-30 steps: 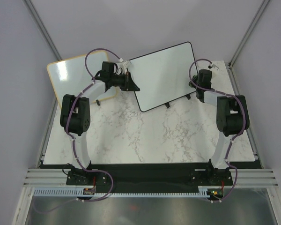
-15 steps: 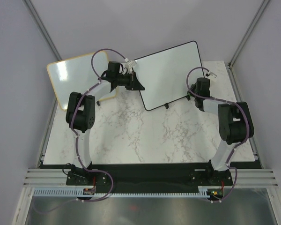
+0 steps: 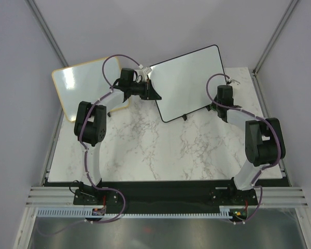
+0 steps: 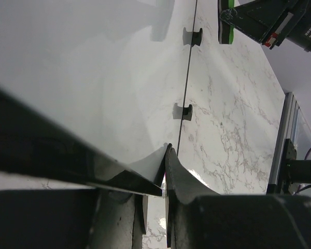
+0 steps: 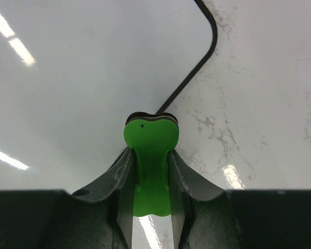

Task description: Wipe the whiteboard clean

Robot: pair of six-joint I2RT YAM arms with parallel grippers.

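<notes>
The whiteboard, white with a thin black frame, is tilted up at the back of the marble table. My left gripper is shut on its left edge. In the left wrist view that gripper pinches the whiteboard between its jaws, and two small black feet show along the frame. My right gripper sits at the board's lower right corner. It is shut on a green eraser. The right wrist view has the right gripper holding the eraser against the whiteboard near its rounded corner.
A second white board with a light wooden frame leans at the back left, behind my left arm. Grey walls close in the table on three sides. A metal rail runs along the near edge by the arm bases.
The whiteboard has shifted right and slightly back, carried by my left gripper. My right gripper with the eraser moved a little along the board's right corner. Both grips stayed shut.
</notes>
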